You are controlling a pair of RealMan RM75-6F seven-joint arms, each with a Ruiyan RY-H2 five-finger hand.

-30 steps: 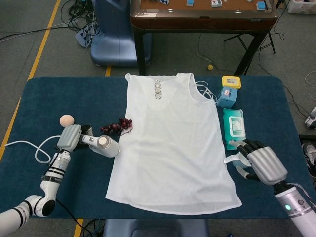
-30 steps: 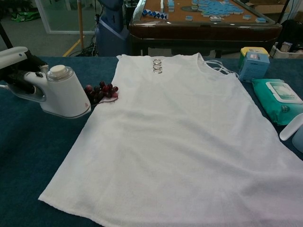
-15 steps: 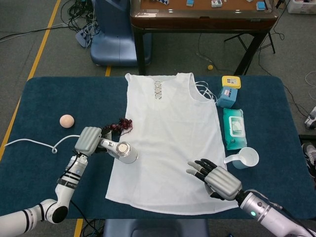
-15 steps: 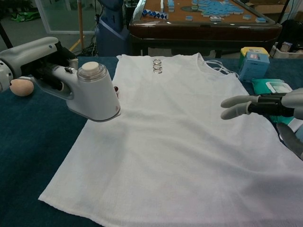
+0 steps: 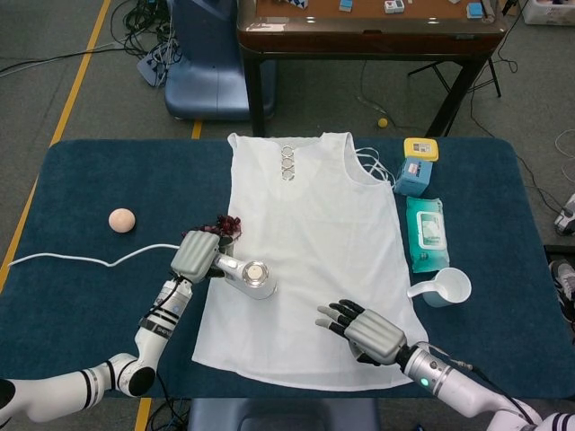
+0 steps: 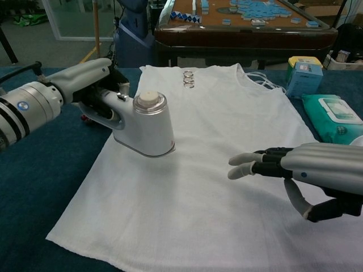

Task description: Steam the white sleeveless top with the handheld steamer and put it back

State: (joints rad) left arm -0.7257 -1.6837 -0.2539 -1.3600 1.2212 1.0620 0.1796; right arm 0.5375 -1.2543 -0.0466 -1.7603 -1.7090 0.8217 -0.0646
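Observation:
The white sleeveless top (image 5: 314,251) (image 6: 215,147) lies flat on the blue table, neckline to the far side. My left hand (image 5: 196,256) (image 6: 93,85) grips the handle of the white handheld steamer (image 5: 252,277) (image 6: 144,126), which hovers over the top's left edge with its flat face down. Its white cord (image 5: 81,260) trails off to the left. My right hand (image 5: 364,329) (image 6: 300,173) hovers over the lower right part of the top, fingers spread and holding nothing.
A bunch of dark grapes (image 5: 225,224) lies by the top's left edge, behind the steamer. A peach ball (image 5: 121,219) sits far left. On the right are a white cup (image 5: 446,287), a wet-wipes pack (image 5: 426,232) (image 6: 334,116) and a blue-yellow box (image 5: 416,168) (image 6: 303,73).
My left hand carried the steamer rightward onto the top's left edge. My right hand swung from the cup at the right inward over the top's lower part.

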